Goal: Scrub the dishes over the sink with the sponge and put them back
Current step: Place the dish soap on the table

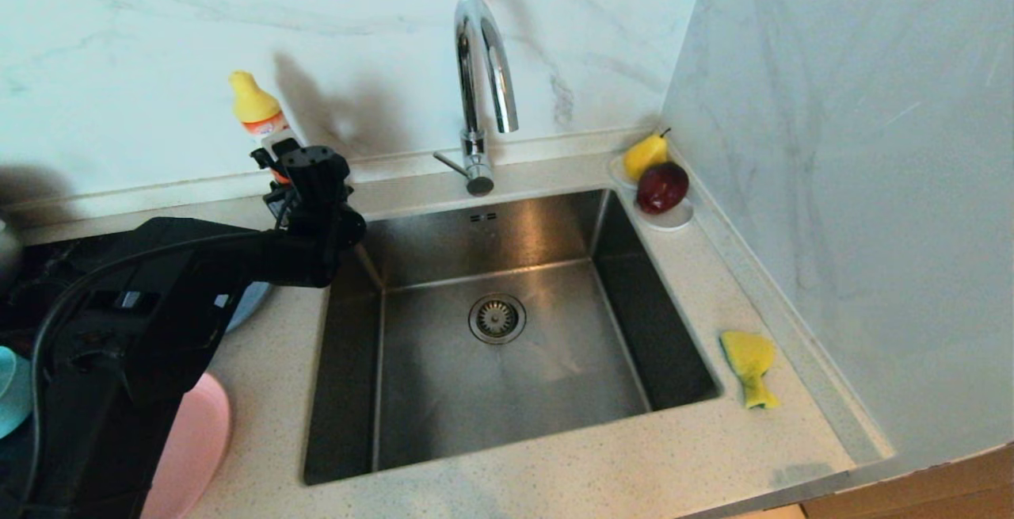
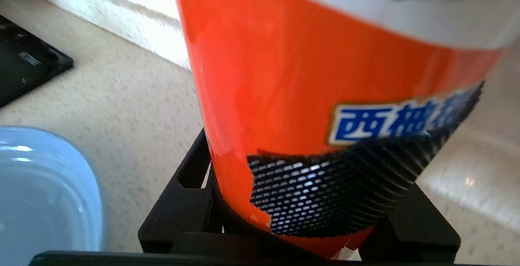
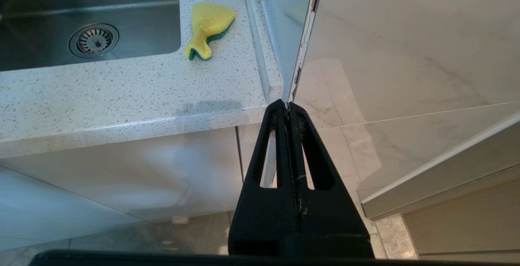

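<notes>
So the left gripper (image 1: 279, 156) is sitting at the back of the counter left of the sink (image 1: 507, 329), and from the head view you mostly just see the yellow cap of a bottle (image 1: 255, 103) poking up behind it. The left wrist view is filling in the rest: its two black fingers (image 2: 183, 209) are closing around the orange body of that soap bottle (image 2: 284, 95), holding it upright, with the light-blue plate (image 2: 44, 193) lying right beside it on the counter. The right gripper (image 3: 289, 113) is hanging above counter height, out past the counter edge, with its jaws pressed flat together, only showing in its own camera. The sponge (image 1: 750, 364) is lying on the counter right of the sink, well apart from both grippers. The basin is holding nothing but its drain strainer (image 1: 497, 318). A white saucer (image 1: 673, 218) in the back corner is carrying a pear (image 1: 645, 156) and a dark red fruit (image 1: 662, 187). The pink plate (image 1: 194, 440) is peeking out under the left arm
</notes>
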Tool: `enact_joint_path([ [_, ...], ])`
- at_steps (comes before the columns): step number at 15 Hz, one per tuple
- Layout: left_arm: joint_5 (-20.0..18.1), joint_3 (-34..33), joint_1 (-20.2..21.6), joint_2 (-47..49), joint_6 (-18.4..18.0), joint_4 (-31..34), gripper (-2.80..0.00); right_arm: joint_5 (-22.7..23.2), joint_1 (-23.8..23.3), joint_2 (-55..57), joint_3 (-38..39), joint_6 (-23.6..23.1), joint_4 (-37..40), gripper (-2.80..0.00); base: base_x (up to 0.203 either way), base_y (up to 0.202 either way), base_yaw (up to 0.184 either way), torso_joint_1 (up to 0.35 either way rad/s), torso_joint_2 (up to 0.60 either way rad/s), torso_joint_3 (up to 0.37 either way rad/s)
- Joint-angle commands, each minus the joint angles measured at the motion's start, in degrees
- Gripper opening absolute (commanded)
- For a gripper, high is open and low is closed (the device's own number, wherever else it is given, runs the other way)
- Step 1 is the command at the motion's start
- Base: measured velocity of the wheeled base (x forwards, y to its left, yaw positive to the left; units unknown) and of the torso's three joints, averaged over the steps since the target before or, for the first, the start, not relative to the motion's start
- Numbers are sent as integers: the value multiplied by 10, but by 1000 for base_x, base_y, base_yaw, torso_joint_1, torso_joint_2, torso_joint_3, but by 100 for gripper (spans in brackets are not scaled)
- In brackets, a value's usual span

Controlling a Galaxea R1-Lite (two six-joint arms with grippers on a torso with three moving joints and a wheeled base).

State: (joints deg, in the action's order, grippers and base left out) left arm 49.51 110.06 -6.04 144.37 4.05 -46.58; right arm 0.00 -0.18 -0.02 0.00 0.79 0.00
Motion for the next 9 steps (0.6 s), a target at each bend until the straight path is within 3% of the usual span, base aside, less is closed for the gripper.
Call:
enact_joint_path([
  [1,4,0,1,-7,9,-3,-280,0,0,0,0,0,0,-280,0,0,0,0,0,0],
  [9,9,0,7,13,16,-9,-280,0,0,0,0,0,0,-280,0,0,0,0,0,0],
])
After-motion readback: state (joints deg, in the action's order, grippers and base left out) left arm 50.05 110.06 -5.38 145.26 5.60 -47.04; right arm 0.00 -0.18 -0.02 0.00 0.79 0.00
